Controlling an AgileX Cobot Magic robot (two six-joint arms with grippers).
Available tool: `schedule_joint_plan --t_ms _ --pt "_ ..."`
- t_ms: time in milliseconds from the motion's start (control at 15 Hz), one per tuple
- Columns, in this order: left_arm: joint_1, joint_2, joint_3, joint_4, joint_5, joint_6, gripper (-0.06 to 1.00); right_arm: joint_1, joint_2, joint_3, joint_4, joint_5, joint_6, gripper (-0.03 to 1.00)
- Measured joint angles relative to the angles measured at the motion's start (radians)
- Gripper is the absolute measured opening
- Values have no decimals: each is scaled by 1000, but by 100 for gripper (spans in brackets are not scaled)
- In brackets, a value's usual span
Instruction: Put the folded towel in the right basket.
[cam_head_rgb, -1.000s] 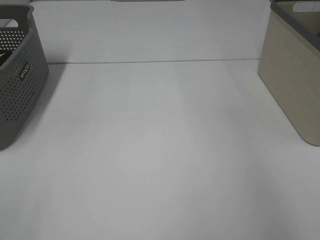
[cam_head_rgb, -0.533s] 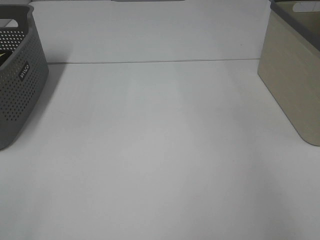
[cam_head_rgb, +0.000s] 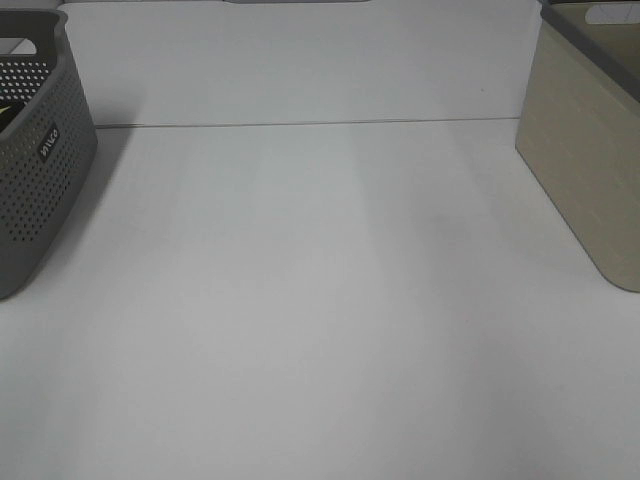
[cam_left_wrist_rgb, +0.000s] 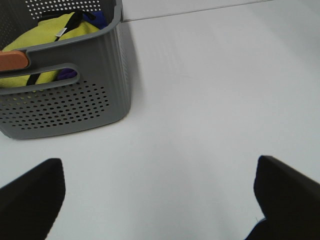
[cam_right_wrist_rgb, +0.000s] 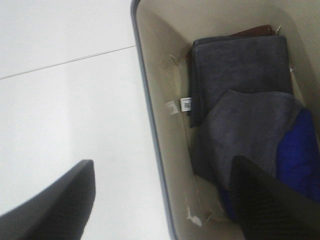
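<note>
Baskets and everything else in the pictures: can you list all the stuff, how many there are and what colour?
table: 1, white, under everything
grey basket: 1, grey with holes, left side of the table
yellow cloth: 1, yellow with a black strap, in the grey basket
purple-blue cloth: small bits showing, in the grey basket
orange thing: 1, orange, at the grey basket's rim; cannot tell what it is
beige basket: 1, beige, right side of the table
grey towels: 2, dark grey, folded, in the beige basket
blue cloth: 1, blue, beside the grey towels
brown cloth: 1, brown, only an edge showing
left end effector: 1, black, open
right end effector: 1, black, open
</note>
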Motion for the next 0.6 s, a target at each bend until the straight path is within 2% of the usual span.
schedule_joint_plan --t_ms 200,600 --pt "0 0 0 0 0 0 98 0 -152 179 45 0 -20 71" --pt "0 0 0 0 0 0 98 0 -499 626 45 4 -36 71"
